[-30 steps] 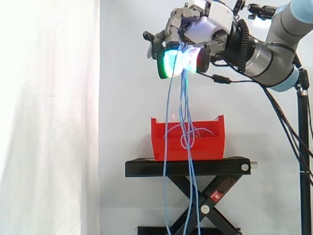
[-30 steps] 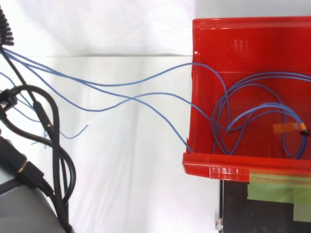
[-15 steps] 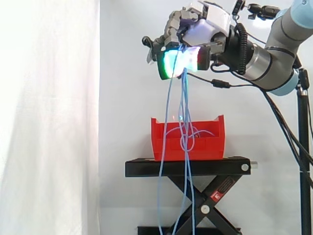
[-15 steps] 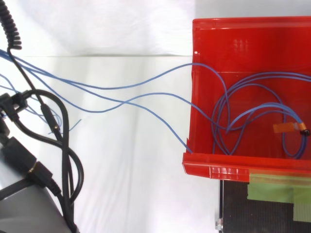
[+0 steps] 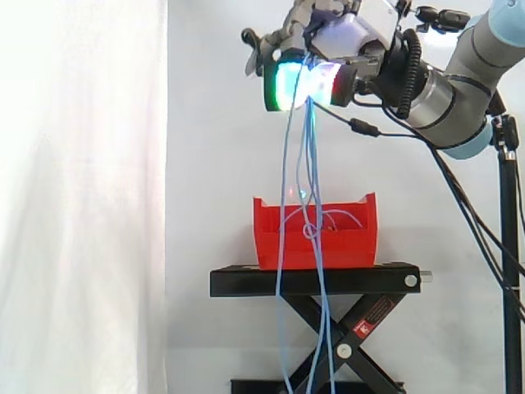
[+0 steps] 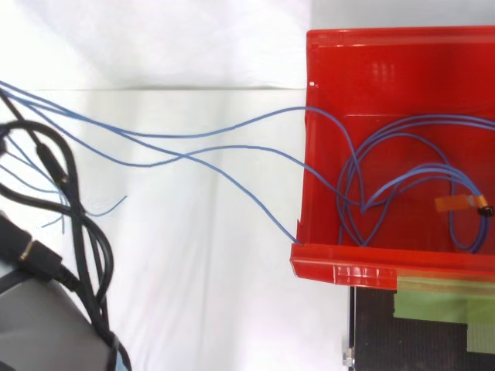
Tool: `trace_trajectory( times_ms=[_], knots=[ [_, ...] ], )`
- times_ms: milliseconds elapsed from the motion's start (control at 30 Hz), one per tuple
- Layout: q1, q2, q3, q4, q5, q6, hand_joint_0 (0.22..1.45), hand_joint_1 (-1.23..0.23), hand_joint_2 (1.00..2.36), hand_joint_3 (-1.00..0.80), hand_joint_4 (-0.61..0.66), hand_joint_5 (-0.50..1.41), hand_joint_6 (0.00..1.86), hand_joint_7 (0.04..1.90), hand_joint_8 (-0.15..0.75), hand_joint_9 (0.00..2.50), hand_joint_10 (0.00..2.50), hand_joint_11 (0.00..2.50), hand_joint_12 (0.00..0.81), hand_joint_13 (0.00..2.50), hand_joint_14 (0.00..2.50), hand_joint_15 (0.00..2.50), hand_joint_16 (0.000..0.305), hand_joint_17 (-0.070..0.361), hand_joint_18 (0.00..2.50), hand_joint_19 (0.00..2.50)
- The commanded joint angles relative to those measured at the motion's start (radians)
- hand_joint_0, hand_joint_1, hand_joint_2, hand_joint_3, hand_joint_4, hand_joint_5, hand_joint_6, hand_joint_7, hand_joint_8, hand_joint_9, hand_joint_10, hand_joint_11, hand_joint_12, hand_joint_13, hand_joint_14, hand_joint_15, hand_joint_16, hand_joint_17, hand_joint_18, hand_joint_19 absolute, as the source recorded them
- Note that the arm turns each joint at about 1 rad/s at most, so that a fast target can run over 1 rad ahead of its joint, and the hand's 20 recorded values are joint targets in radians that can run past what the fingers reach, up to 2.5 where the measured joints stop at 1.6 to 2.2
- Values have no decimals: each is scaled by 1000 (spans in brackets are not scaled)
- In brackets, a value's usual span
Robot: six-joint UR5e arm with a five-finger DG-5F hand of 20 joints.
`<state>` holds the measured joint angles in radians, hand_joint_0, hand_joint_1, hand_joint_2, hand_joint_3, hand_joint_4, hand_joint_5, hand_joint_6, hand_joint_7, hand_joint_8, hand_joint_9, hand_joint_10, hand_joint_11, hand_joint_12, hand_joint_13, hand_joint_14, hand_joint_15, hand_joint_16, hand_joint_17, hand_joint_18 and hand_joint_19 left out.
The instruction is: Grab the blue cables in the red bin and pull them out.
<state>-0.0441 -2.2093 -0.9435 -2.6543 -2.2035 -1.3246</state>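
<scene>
While the loose tails of the blue cables (image 5: 307, 164) dangle past the front of the black stand (image 5: 316, 281) toward 6 o'clock, the pull looks begun but not finished, I'd say. Just behind them sits the red bin (image 5: 328, 246), and from above you can see into it: loops (image 6: 362, 202) lie coiled on its floor, with an orange tag (image 6: 452, 203) at 3 o'clock of them and several strands running out over the bin's 9 o'clock wall. Follow those strands up to 12 o'clock of the bin and there's the hand (image 5: 344, 41), high above it, fingers curled tight and the cable bundle pinched between its glowing pads (image 5: 283, 86). Off to the left in the side view hangs the white curtain (image 5: 82, 205). So this is the extraction step, with the grip made and the cables only part-way out. My read on the next move: more travel up and away, toward 9 o'clock in the top view, with the grip held firm until the loops clear the rim. A snag where the loops cross could tug the bin.
</scene>
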Motion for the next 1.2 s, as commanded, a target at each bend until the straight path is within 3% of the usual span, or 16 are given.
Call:
trace_trajectory(
  times_ms=[0, 100, 267, 433, 600, 700, 733, 767, 800, 967, 1100, 1167],
  knots=[
    [-2, 0, 0, 56, -87, -55, 959, -883, 1000, -1000, 24, 440, 1251, 411, 188, 1018, 1037, 1560, 282, 1364, 9, 1577, 44, 98, 787, 675],
    [-2, -1, 0, 93, -137, -81, 960, -883, 1000, -1000, 23, 440, 1249, 413, 189, 1021, 1031, 1553, 283, 1360, 10, 1578, 44, 98, 786, 675],
    [-2, 0, 0, 132, -162, -110, 960, -884, 1000, -1000, 18, 442, 1245, 416, 182, 1020, 1023, 1575, 283, 1366, 9, 1569, 44, 99, 785, 677],
    [-3, 0, 0, 137, -165, -141, 960, -884, 1000, -1000, 16, 445, 1239, 412, 180, 1023, 1021, 1560, 286, 1361, 9, 1574, 44, 98, 785, 678],
    [-3, 0, 0, 131, -142, -120, 960, -884, 1000, -1000, 19, 449, 1231, 411, 188, 1025, 1018, 1548, 278, 1361, 10, 1569, 44, 98, 783, 678],
    [-3, 0, 0, 90, -97, -72, 958, -884, 1000, -1000, 18, 451, 1225, 414, 189, 1026, 1011, 1572, 285, 1362, 10, 1576, 44, 98, 781, 678],
    [3, 0, -1, -53, 44, 64, 957, -884, 1000, -1000, 19, 451, 1222, 424, 181, 1027, 1007, 1571, 282, 1359, 9, 1571, 43, 98, 781, 688],
    [4, 0, -1, -70, 65, 77, 956, -885, 1000, -1000, 20, 451, 1223, 416, 181, 1026, 1007, 1573, 282, 1359, 9, 1570, 43, 98, 781, 686],
    [6, 0, -1, -113, 113, 104, 956, -884, 1000, -1000, 25, 454, 1217, 418, 180, 1028, 1009, 1557, 281, 1358, 10, 1573, 43, 98, 781, 686],
    [6, 0, -1, -211, 153, 144, 954, -884, 1000, -1000, 20, 457, 1211, 418, 183, 1029, 1000, 1574, 278, 1355, 9, 1581, 43, 98, 777, 687],
    [10, 0, -1, -282, 165, 201, 952, -884, 1000, -1000, 29, 466, 1186, 415, 184, 1034, 973, 1584, 280, 1354, 9, 1581, 43, 97, 775, 688],
    [15, 0, -1, -320, 186, 252, 950, -884, 1000, -1000, 28, 467, 1183, 418, 185, 1037, 971, 1575, 281, 1354, 10, 1577, 43, 98, 775, 680]
  ],
)
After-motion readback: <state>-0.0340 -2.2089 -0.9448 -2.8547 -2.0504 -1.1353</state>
